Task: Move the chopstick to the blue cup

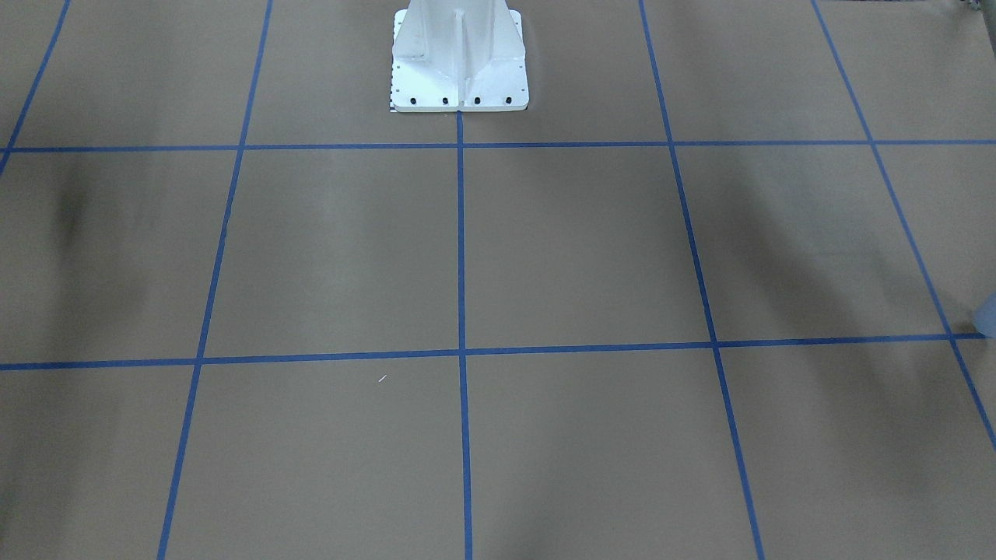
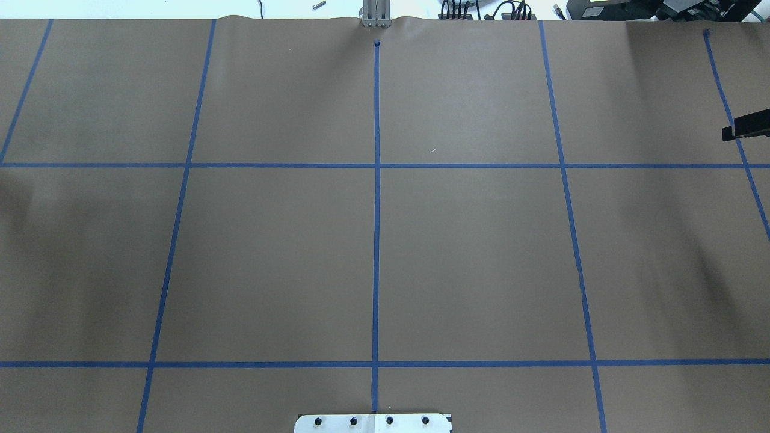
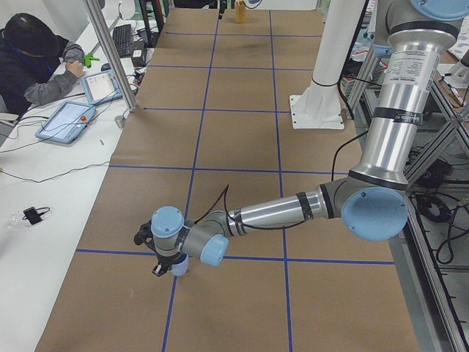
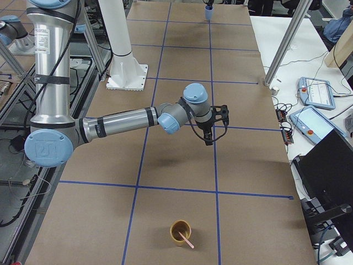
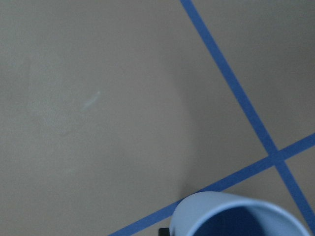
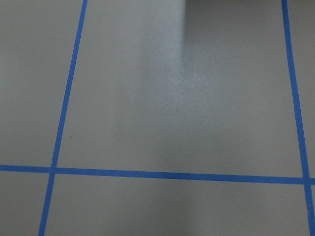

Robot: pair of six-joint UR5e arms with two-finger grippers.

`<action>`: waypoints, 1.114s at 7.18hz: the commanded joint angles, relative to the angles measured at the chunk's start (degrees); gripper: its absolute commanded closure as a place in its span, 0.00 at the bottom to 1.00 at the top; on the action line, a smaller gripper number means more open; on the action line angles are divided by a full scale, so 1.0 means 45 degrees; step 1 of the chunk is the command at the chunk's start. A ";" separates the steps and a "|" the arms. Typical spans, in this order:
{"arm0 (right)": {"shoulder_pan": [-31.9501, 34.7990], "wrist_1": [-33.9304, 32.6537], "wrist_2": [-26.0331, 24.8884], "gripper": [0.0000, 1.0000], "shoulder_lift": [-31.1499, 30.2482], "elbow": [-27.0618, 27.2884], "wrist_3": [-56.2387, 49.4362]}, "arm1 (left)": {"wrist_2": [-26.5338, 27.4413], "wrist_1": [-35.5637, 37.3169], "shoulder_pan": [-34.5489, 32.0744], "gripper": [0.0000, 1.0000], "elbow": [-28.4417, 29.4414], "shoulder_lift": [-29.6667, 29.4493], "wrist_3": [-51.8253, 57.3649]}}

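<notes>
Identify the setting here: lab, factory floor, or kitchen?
Most likely a robotics research lab: a UR5e arm reaching over a paper-covered table gridded with blue tape, and an operator at a side bench with teach pendants.

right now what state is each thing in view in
blue cup: upright, no chopstick seen inside
brown cup: upright, chopstick in it
chopstick: leaning inside the brown cup
left gripper: beside the blue cup, fingers open or shut, cannot tell
right gripper: raised over the table, fingers open or shut, cannot tell
</notes>
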 commanded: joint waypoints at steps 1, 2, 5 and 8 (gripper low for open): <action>0.0000 0.0009 -0.0001 0.00 0.0000 0.0004 0.0000 | -0.1030 0.3006 -0.0318 1.00 -0.2952 0.0008 -0.0099; 0.0000 0.0009 -0.0001 0.00 -0.0019 -0.0015 0.0000 | -0.1052 0.4316 -0.0300 1.00 -0.4146 -0.0089 -0.0294; 0.0000 0.0009 0.0057 0.00 -0.0019 -0.0034 0.0020 | 0.0078 0.4330 0.2362 1.00 -0.7664 -0.0186 -0.6618; 0.0020 0.0009 0.0096 0.00 -0.0039 -0.0054 0.0020 | 0.1384 0.4368 0.5528 1.00 -0.8901 -0.1511 -1.1198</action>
